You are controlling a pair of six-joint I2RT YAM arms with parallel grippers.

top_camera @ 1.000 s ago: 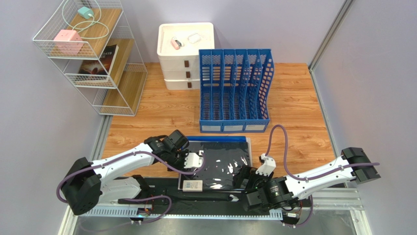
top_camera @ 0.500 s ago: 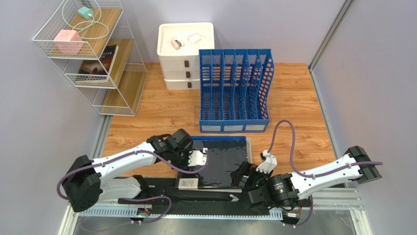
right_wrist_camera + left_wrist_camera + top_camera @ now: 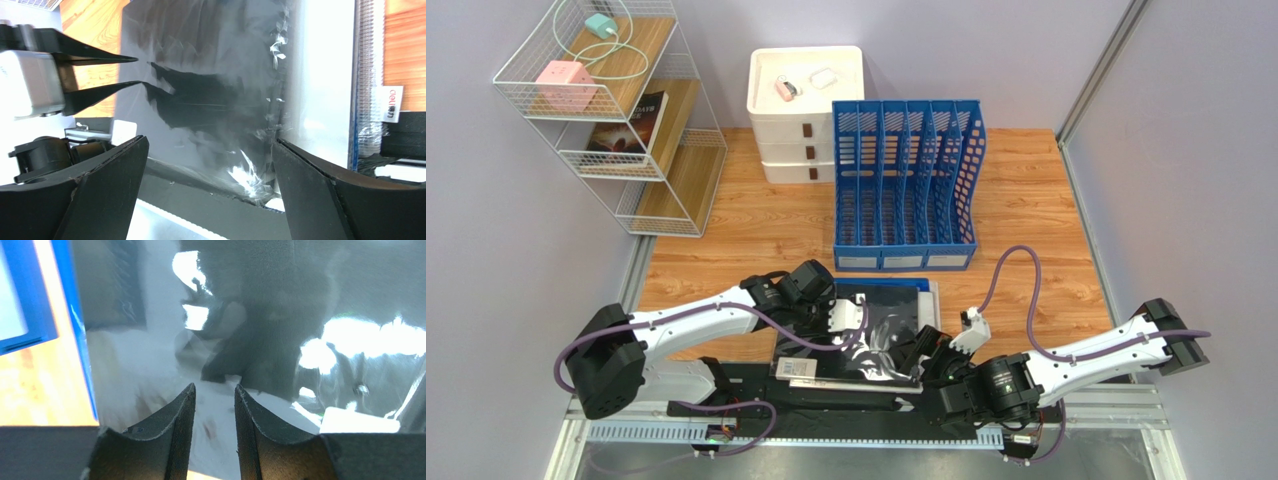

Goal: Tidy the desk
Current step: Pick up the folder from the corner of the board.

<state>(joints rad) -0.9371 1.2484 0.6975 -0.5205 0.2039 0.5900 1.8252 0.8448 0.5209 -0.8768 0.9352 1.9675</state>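
- The table (image 3: 756, 225) fills the middle of the scene, running from the arm bases at the near edge to the far wall. A blue file rack (image 3: 906, 190) stands on its far half, with a white drawer unit (image 3: 796, 150) just behind the rack to the left.
- A dark, glossy, plastic-wrapped folder (image 3: 886, 335) sits at the near edge of the table, between the two arms.
- The left tool (image 3: 215, 386) is part open over the folder's cover and holds nothing; its wrist view shows the shiny cover below the two fingers.
- The right tool (image 3: 210, 139) is spread wide and holds nothing. It faces the folder's near right corner, with the cover filling the gap between its fingers.
- A second ago the folder lay flat and square to the table edge. Now its outline from above is skewed, which reads as the folder slid left and turned a little, still flat.
- The left arm has pushed right and farther in, and the right arm has drawn in toward the folder.
- For the task, this looks like the folder is to be stood up so it can go into a rack slot; the lift has not begun and the rack is still well apart from it.
- The film looks slippery, so a one-sided pinch may let the folder sag or twist.
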